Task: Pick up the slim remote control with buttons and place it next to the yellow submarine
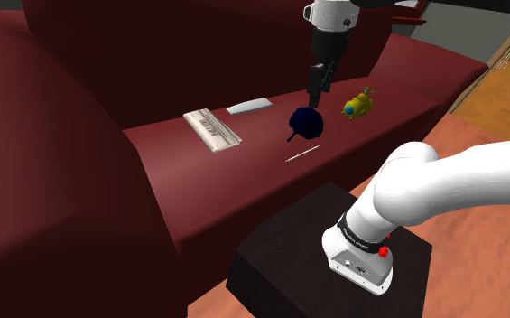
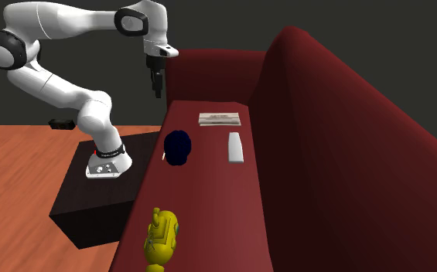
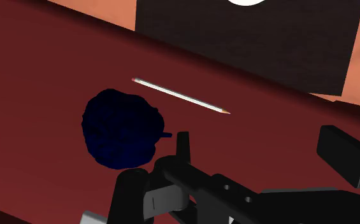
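Likely light, stiff, a bit slick: slim grey remote [image 1: 248,107] lies flat on red sofa seat [image 1: 244,176] by the backrest; pinch across its narrow sides mid-length. Gripper [image 1: 315,95] spread apart, empty, above dark blue lump [image 1: 305,120]

A living room in a home.
A big dark red sofa [image 1: 81,117] spans the shoulder view's left and middle; orange plank floor [image 2: 15,178] shows lower left in the second exterior view, dark grey wall [image 2: 410,46] upper right.

A dark blue round object [image 1: 306,120] sits on the red sofa [image 1: 81,108] seat, a thin pencil [image 1: 303,154] just beside it.
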`<action>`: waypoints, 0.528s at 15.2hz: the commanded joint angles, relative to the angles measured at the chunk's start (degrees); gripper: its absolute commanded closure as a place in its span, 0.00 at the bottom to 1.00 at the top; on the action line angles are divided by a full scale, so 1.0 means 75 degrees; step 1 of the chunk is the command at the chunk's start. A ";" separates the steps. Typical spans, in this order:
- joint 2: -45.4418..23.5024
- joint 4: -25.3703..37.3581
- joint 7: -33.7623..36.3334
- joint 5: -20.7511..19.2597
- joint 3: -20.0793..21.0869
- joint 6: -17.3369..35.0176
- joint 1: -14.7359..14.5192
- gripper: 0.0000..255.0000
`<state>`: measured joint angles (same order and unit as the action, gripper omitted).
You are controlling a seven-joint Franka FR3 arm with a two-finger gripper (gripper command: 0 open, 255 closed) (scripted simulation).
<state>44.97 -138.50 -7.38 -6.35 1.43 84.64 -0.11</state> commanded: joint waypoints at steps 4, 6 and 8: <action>-0.0427 -0.0100 -0.0979 -0.0452 -0.0493 0.0635 -0.0068 0.00; -0.0779 -0.0104 -0.1612 -0.0717 -0.0810 0.1075 -0.0118 0.00; -0.1180 -0.0059 -0.2234 -0.0945 -0.1113 0.1523 -0.0169 0.00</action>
<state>37.62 -139.04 -21.48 -12.45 -5.68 94.21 -1.21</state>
